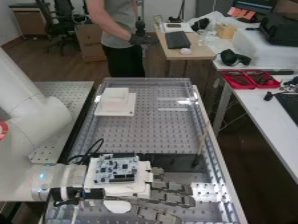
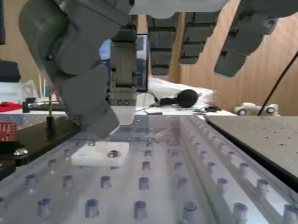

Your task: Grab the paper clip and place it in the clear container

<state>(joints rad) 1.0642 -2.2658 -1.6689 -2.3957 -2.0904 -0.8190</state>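
Observation:
In the high view the hand [image 1: 171,186] is at the near end of the bench, palm side hidden under a circuit board, its fingers stretched loosely to the right. The wrist view shows the hand [image 2: 123,65] with its thumb hanging low and nearly closed against the index finger, the other fingers extended, holding nothing. The thumb's end overlaps the back of a small white block [image 2: 86,156], which bears shiny metal bits; whether they touch I cannot tell. Clear plastic with upright walls [image 1: 148,81] encloses the perforated bed in the high view.
A larger white block [image 1: 114,107] lies at the bed's far left. A thin stick [image 1: 200,142] leans near the right wall, beside a dark crosswise strip [image 1: 176,161]. Dark cables [image 1: 86,156] loop by the wrist. Red trays [image 1: 249,80] stand on the side table.

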